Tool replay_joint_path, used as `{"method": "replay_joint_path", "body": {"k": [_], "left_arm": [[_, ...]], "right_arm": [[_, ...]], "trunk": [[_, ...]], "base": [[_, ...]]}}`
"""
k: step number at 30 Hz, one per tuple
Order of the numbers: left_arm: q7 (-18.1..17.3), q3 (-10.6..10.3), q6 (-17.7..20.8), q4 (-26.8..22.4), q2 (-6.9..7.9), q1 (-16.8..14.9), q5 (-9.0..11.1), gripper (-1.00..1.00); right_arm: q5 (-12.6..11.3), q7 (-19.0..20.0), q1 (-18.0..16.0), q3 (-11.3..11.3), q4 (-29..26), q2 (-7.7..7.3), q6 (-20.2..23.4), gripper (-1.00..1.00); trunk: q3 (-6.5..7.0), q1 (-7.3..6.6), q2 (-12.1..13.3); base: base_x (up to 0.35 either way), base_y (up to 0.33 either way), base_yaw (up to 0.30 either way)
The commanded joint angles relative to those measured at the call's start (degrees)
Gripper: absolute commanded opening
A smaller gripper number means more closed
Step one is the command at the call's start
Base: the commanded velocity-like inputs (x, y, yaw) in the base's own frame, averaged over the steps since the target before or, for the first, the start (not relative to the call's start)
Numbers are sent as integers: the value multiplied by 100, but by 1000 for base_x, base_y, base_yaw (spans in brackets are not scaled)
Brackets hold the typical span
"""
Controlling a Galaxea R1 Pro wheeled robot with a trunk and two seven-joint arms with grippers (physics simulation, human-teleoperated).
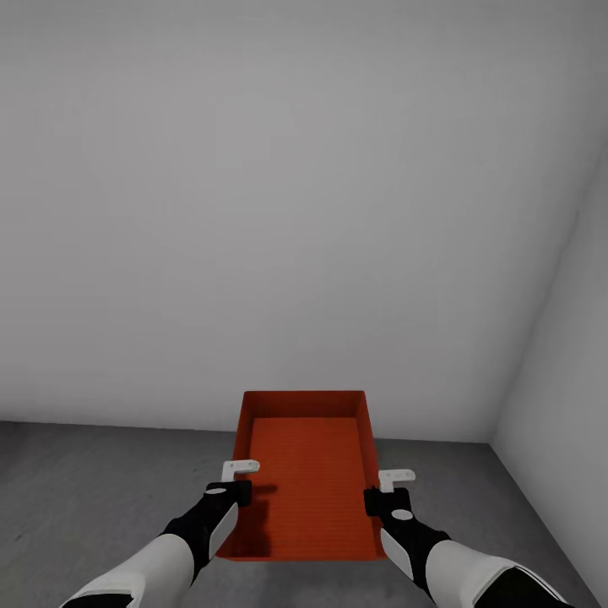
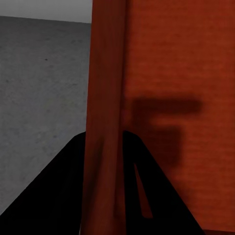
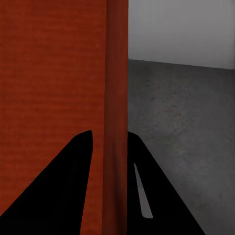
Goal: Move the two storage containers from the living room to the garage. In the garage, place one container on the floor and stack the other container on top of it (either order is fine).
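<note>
One orange-red storage container (image 1: pixel 308 473) hangs level and open-topped between my two arms, above the dark grey concrete floor (image 1: pixel 84 481) of the garage. It is empty. My left gripper (image 1: pixel 239 488) is shut on its left side wall, one finger inside and one outside. In the left wrist view that wall (image 2: pixel 105 98) runs between the black fingers (image 2: pixel 63 186). My right gripper (image 1: pixel 377 496) is shut on the right side wall in the same way. The right wrist view shows that wall (image 3: pixel 116 88) pinched between its fingers (image 3: pixel 58 186).
A plain pale grey wall (image 1: pixel 295 211) stands straight ahead. A second wall (image 1: pixel 566 380) meets it in a corner at the right. Bare concrete floor (image 3: pixel 181 112) stretches to both sides of the container and under it.
</note>
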Motion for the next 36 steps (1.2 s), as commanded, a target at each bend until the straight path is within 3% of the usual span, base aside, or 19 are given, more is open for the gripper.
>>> {"method": "replay_joint_path", "body": {"k": [1,9,19,29,36], "left_arm": [[37,-58,-64,-30,8,0,-127,-100],[37,-54,-57,-31,6,0,-119,-100],[37,-53,-54,-31,7,0,-115,-100],[32,-47,-55,-38,6,0,-88,-100],[36,-49,-50,-40,6,0,-86,-100]], "right_arm": [[-135,-33,-2,-51,120,0,-29,-100],[-135,-33,-2,-51,120,0,-29,-100],[-137,-32,-2,-51,120,0,-29,-100],[-133,-33,-2,-51,120,-1,-29,-100],[-133,-32,-2,-49,120,-3,-29,-100]], "trunk": [[-2,2,-5],[-2,2,-5],[-181,222,-406],[-181,222,-406],[-307,376,-687]], "base": [[0,0,0],[0,0,0],[0,0,0],[0,0,0],[0,0,0]]}}
